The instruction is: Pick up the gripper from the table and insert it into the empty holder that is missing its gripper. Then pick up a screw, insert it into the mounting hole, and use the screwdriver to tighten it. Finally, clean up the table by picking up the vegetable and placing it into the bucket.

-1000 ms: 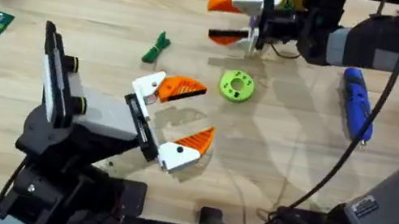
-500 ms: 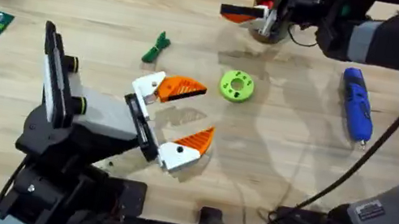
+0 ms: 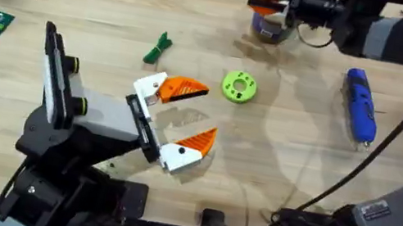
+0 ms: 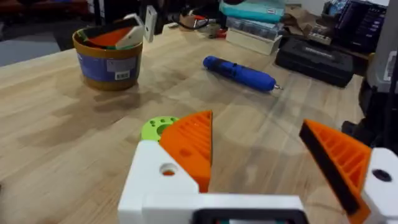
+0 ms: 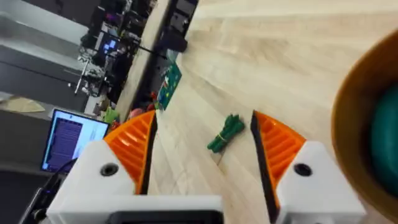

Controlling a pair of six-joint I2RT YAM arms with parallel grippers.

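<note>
Cleanup step judged in hand: the left gripper (image 3: 183, 122), white with orange pads, rests spread and empty near the wooden desk's front edge, the slim dark-green toy vegetable (image 3: 158, 48) lies unlifted mid-desk, and the right gripper (image 5: 205, 155) hangs agape, empty, beside the yellow-orange bucket (image 4: 107, 56) at the far edge; next it must descend astride the vegetable.

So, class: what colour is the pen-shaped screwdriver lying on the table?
Blue. The screwdriver shows best in the overhead view, and it also appears in the left wrist view.
</note>
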